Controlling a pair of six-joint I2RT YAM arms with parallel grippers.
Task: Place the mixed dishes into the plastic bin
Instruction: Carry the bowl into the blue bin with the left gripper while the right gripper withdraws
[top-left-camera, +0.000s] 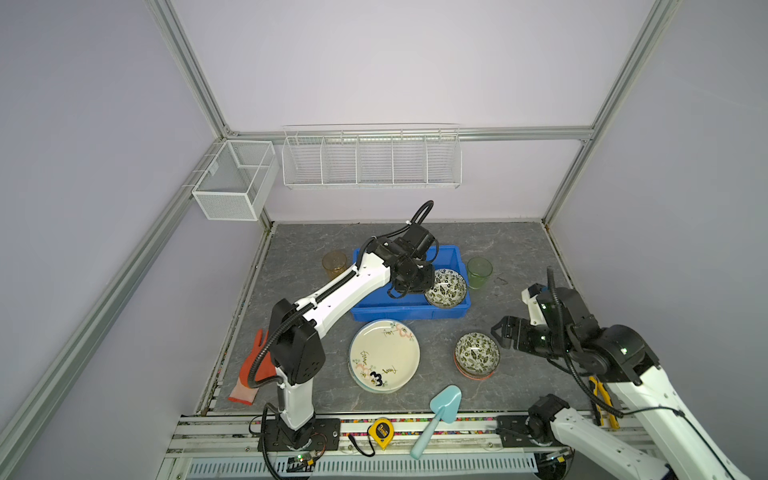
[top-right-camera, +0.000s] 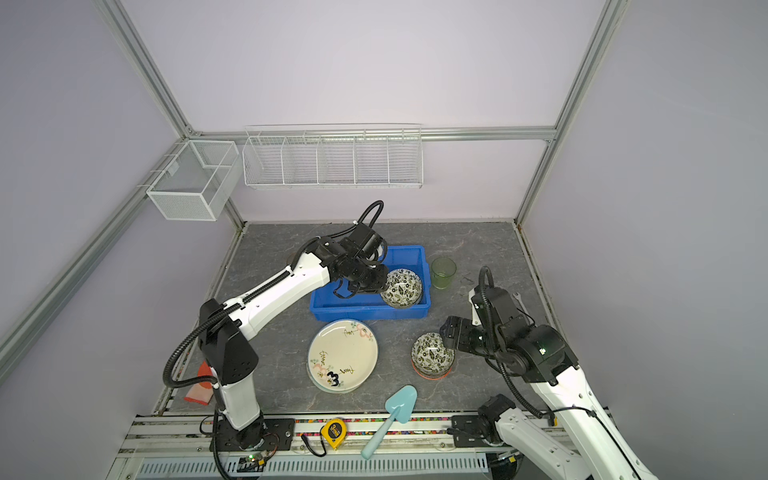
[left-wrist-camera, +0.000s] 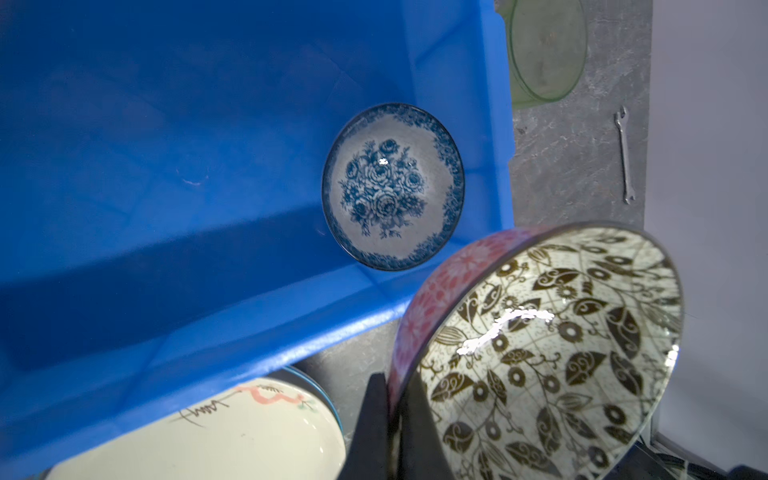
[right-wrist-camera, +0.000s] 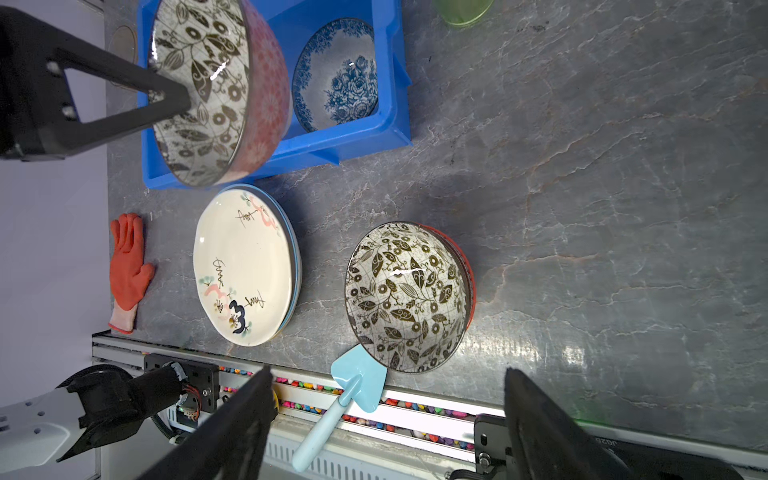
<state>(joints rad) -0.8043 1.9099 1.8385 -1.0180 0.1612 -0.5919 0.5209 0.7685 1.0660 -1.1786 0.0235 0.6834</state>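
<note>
amber cup (top-left-camera: 334, 263) at 9 o'clock of blue bin (top-left-camera: 395, 312) | left gripper (left-wrist-camera: 395, 395) clamped on rim of pink leaf-print bowl (left-wrist-camera: 540, 353), tilted over bin's 4 o'clock corner, near blue floral bowl (left-wrist-camera: 392, 187) inside | doodle plate stack (top-left-camera: 384, 356) at 6 o'clock | leaf-print bowl stack (top-left-camera: 477, 355) at 5 o'clock, green cup (top-left-camera: 479, 272) at 3 | right gripper (right-wrist-camera: 387, 371) jaws wide apart, empty, beside the stack | glazed, stiff, probably slick and chippable: pinch the rim wall, lower gently

the pink bowl (left-wrist-camera: 540, 353) looks glossy and glazed, the blue bin (left-wrist-camera: 166, 124) smooth plastic.
</note>
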